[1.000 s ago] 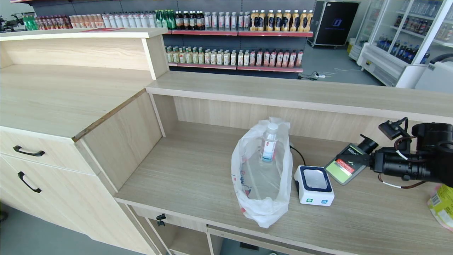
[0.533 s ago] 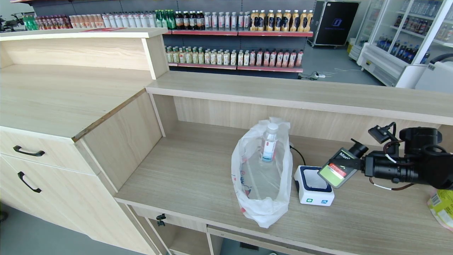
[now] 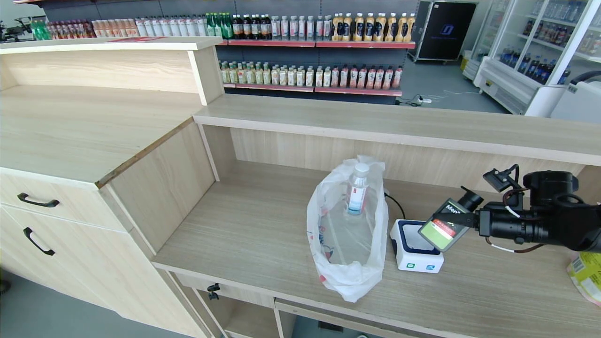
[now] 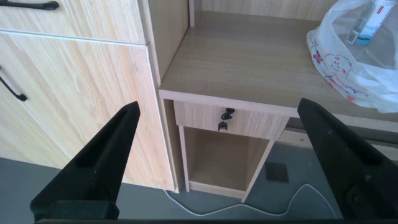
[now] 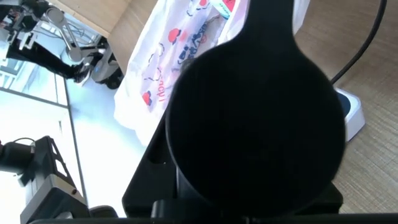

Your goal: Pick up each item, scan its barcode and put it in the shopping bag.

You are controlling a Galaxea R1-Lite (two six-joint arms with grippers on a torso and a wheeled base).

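a: the right jaws have carried the flat green-and-red pack (image 3: 439,233) leftward and a little lower. in the head view its low corner now overlaps the right edge of the white, dark-rimmed scanner box (image 3: 415,263).

b: and the grip?

a: pinching the pack across its middle. its long axis slopes from the jaws down toward the scanner. i cannot tell which face carries the barcode.

b: what does the scan turn on?

a: i'd say getting the pack over the window, which lies just left of and below it. the thin white plastic bag (image 3: 317,220) sits just beside the scanner on the light wood tabletop (image 3: 263,234). the left jaws, spread, hang off its front edge, well apart, so the right arm is nearer.

b: wrist views?

a: the left wrist view gives the bag (image 4: 348,68) from the front. in the right wrist view the pack shows its black round cap end.
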